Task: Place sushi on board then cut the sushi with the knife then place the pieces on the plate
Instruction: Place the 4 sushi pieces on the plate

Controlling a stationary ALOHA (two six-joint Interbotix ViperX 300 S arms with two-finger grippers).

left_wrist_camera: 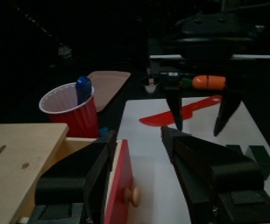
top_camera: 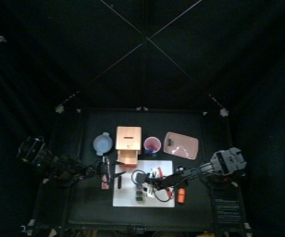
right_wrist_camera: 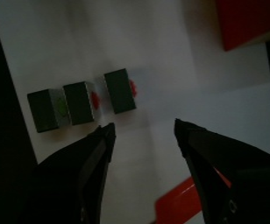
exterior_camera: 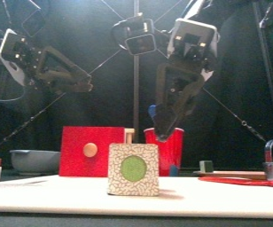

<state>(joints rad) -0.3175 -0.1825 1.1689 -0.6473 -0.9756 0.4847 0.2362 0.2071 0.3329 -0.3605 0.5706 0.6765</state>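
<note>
The sushi lies as a row of three dark blocks at the near middle of the white board, one end block a hair apart. They look like light, stiff toy pieces that would skid easily, so pinch a single block across its flat faces. The right gripper hangs above, spread and empty, the red knife just to the right. The left gripper, jaws apart, sits by the wooden box on the counter's left.

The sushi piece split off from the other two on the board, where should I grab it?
Probably from straight above, pinching the split-off piece by its two narrow ends: both stand free on the white board, while the gap toward its neighbours looks tight for a jaw.
</note>
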